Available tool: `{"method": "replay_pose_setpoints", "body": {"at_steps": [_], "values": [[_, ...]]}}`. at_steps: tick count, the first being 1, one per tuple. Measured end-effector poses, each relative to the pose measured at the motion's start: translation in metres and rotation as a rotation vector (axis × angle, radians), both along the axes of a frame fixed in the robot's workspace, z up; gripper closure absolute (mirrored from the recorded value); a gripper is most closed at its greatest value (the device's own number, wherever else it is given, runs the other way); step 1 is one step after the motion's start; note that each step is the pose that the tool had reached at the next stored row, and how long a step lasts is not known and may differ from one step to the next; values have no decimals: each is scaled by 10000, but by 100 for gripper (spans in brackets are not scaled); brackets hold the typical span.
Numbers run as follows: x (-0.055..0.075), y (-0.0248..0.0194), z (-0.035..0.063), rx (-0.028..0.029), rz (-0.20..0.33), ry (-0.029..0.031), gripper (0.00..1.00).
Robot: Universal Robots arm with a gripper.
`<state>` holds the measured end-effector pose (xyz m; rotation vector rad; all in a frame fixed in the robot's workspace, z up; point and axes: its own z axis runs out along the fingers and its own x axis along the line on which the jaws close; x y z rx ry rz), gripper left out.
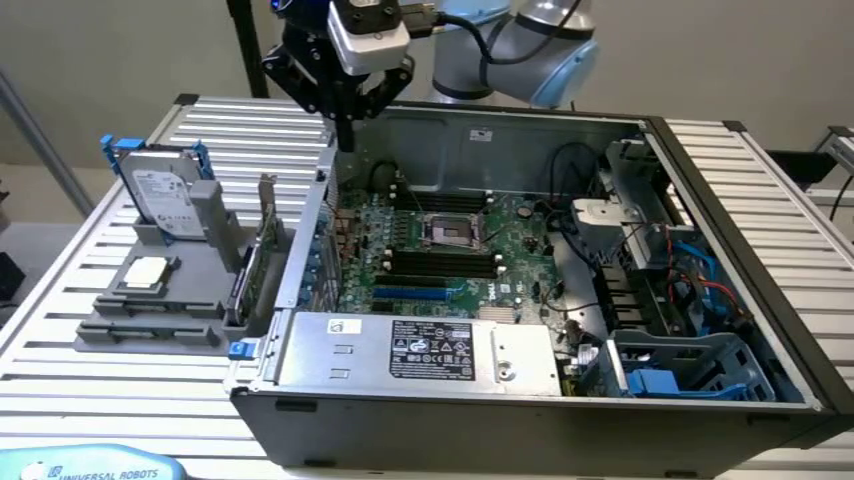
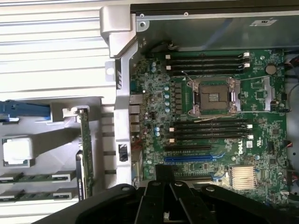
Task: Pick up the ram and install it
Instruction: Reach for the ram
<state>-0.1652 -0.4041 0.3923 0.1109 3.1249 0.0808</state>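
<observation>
Two green ram sticks (image 2: 39, 177) lie side by side in slots of a grey holder (image 1: 150, 335) on the table, outside the open computer case (image 1: 534, 410). My gripper (image 1: 344, 138) hangs high over the case's wall nearest the holder, well apart from the ram. Its black fingers (image 2: 164, 170) are shut together with nothing between them. In the wrist view they point down over the motherboard (image 2: 154, 88). Black memory slots (image 2: 208, 128) sit empty on both sides of the processor socket (image 2: 214, 97).
The holder also carries a hard drive (image 1: 167, 195) in blue rails, a processor chip (image 1: 144, 272) and an upright expansion card (image 2: 85, 149). Inside the case are a power supply (image 1: 427, 350), cables (image 1: 654, 285) and a blue drive cage (image 1: 687, 370).
</observation>
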Motion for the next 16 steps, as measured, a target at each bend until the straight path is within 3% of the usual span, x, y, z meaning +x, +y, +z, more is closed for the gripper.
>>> {"method": "replay_pose_setpoints", "body": {"at_steps": [10, 16], "values": [[-447, -49, -6, 0, -1, 87, 89], [-680, -123, -24, 0, -1, 155, 89]]}}
